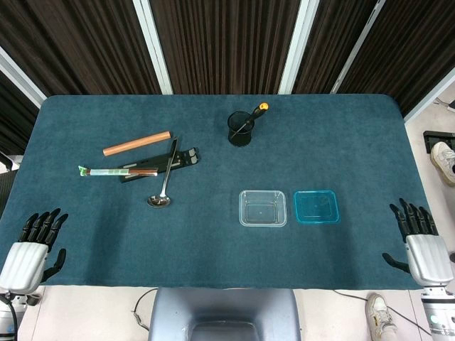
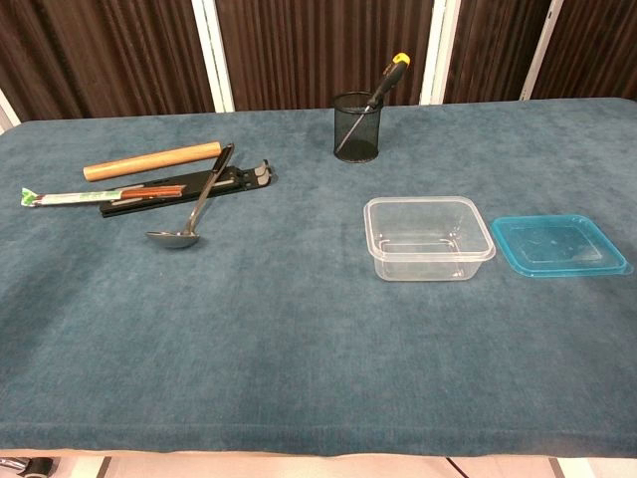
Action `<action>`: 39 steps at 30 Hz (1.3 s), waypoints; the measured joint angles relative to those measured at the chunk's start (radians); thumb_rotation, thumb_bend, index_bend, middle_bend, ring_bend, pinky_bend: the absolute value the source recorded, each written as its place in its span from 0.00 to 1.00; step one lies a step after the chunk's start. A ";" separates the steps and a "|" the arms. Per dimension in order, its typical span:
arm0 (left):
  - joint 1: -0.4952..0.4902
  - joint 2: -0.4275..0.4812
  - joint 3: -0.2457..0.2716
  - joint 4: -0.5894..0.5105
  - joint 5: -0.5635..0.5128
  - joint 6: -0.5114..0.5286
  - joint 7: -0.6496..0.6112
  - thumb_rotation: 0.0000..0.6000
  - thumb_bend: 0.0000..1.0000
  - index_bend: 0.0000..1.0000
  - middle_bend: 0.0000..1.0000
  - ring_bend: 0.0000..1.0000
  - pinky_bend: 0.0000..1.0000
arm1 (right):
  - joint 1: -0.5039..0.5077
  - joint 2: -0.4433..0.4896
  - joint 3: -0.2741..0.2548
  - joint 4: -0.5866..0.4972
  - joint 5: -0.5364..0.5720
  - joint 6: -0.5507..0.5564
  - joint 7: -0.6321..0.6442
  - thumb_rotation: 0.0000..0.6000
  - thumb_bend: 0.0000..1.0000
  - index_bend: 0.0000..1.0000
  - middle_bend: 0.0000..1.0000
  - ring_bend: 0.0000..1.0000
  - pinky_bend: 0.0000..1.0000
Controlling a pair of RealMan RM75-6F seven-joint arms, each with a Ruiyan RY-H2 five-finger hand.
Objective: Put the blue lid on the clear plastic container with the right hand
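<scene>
The clear plastic container (image 1: pixel 263 208) (image 2: pixel 428 238) stands uncovered on the blue-green table, right of centre. The blue lid (image 1: pixel 316 207) (image 2: pixel 557 245) lies flat on the cloth just to its right, almost touching it. My right hand (image 1: pixel 419 241) is raised at the table's near right corner, fingers spread, holding nothing, well to the right of the lid. My left hand (image 1: pixel 32 245) is raised at the near left corner, fingers apart and empty. Neither hand shows in the chest view.
A black mesh cup (image 1: pixel 241 128) with a screwdriver stands at the back centre. At the left lie a wooden rolling pin (image 1: pixel 136 143), a black tray (image 1: pixel 160 165), wrapped chopsticks (image 1: pixel 117 171) and a metal ladle (image 1: pixel 163 186).
</scene>
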 measured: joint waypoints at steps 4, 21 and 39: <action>-0.002 0.000 0.002 0.000 0.002 -0.005 -0.004 1.00 0.50 0.00 0.00 0.00 0.04 | 0.017 -0.001 0.009 0.002 0.002 -0.039 0.016 1.00 0.16 0.00 0.00 0.00 0.00; -0.032 0.002 0.008 0.002 0.005 -0.062 -0.014 1.00 0.50 0.00 0.00 0.00 0.04 | 0.380 0.076 0.116 -0.002 0.321 -0.688 -0.116 1.00 0.16 0.00 0.00 0.00 0.00; -0.046 -0.004 0.015 0.004 0.003 -0.088 -0.005 1.00 0.50 0.00 0.00 0.00 0.04 | 0.573 -0.105 0.100 0.147 0.606 -0.830 -0.340 1.00 0.16 0.11 0.03 0.00 0.00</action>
